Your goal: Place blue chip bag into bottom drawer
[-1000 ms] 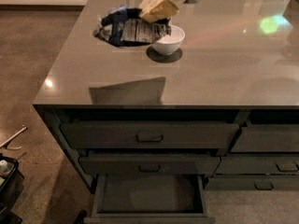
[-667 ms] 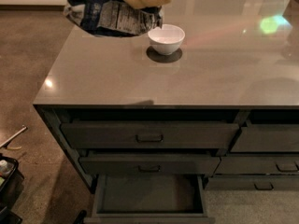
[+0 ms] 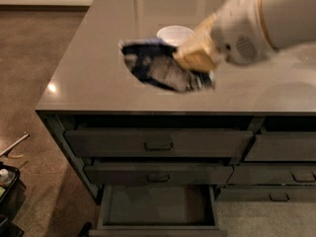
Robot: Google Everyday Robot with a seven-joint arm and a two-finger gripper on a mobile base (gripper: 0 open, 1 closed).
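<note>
End effector (image 3: 197,58) clenched on the right edge of the blue chip bag (image 3: 158,70) — holds it aloft above the front of the desk (image 3: 84,78), just in front of the white bowl (image 3: 174,32), with the bottom drawer (image 3: 158,206) pulled open below, well apart from the bag.

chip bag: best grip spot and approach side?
Pinch the chip bag by its right edge, coming from the right: the crumpled foil is thin enough there to pinch, and the rest spreads out leftward. The gripper holds it just there, above the counter, on the near side of the bowl.
</note>
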